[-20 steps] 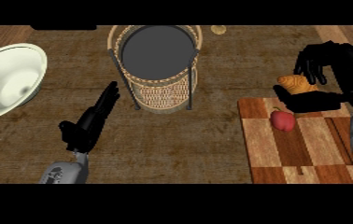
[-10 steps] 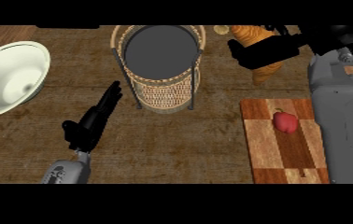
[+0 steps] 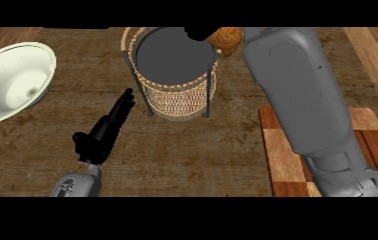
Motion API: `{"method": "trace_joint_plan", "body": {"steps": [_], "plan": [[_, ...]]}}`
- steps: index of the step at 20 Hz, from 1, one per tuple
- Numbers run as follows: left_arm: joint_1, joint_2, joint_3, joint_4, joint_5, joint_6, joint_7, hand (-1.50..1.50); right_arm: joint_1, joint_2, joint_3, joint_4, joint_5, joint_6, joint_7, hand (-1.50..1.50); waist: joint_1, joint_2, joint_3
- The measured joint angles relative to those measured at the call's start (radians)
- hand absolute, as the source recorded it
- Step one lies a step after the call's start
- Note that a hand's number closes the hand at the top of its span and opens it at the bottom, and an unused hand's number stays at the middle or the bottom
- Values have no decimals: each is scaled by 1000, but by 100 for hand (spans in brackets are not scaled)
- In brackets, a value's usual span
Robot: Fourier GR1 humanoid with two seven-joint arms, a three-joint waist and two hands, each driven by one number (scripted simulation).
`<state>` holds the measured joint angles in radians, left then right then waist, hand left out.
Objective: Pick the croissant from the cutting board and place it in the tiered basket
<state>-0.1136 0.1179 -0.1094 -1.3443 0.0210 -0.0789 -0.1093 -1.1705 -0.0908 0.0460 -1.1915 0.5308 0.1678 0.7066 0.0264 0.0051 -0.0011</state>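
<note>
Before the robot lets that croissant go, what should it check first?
1. Grip: right hand curled on the croissant: ok.
2. Position: croissant over the middle of the tiered basket: not ok, it sits at the right rim.
3. Height above the basket: cannot tell.
4. Clearance: left hand out of the way: ok, open, left of the basket.
5. Basket upright: ok.
</note>
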Motion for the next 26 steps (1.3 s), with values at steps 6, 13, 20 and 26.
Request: {"method": "trace_joint_plan", "body": {"steps": [6,13,20,26], "plan": [[-14,6,11,6,2,-14,3,0,-112,65,7,261,21,-101,-96,150,6,2,0],[-50,-9,13,17,-4,-12,22,0,-192,85,84,470,-99,-235,-177,150,18,4,0],[-51,-11,13,14,-5,-23,28,0,-252,90,103,581,-305,-282,-172,150,31,4,0],[-59,-19,12,17,-7,-21,37,0,-243,90,88,622,-515,-314,-83,-150,33,3,0]]}}
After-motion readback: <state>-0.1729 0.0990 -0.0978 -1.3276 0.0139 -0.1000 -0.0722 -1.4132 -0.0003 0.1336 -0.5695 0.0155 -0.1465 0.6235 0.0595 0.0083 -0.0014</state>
